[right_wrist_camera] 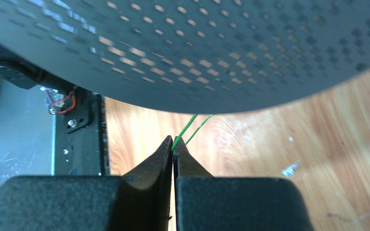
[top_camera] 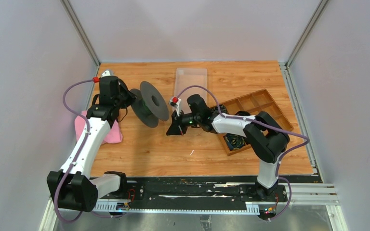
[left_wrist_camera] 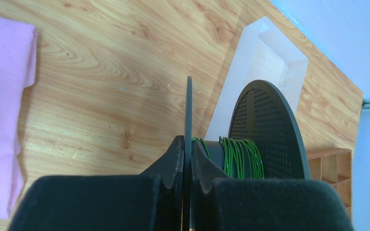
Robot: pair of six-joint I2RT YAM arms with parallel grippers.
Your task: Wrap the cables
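From my station the left arm (top_camera: 84, 144) and the right arm (top_camera: 231, 124) look like twins, with white link shells between chunky black joint housings. A thick purple cable (top_camera: 66, 98) runs loosely along the outside of each, and there is a small red cap (top_camera: 96, 79) up at the wrist. Through the wrist cameras I see the left gripper (left_wrist_camera: 187, 144) and the right gripper (right_wrist_camera: 173, 147) are built alike, from broad matte black blocks tapering into smooth, pointed wedge fingers (left_wrist_camera: 171, 163), and a little loop of red wire (top_camera: 131, 195) shows beside the left arm's black base.
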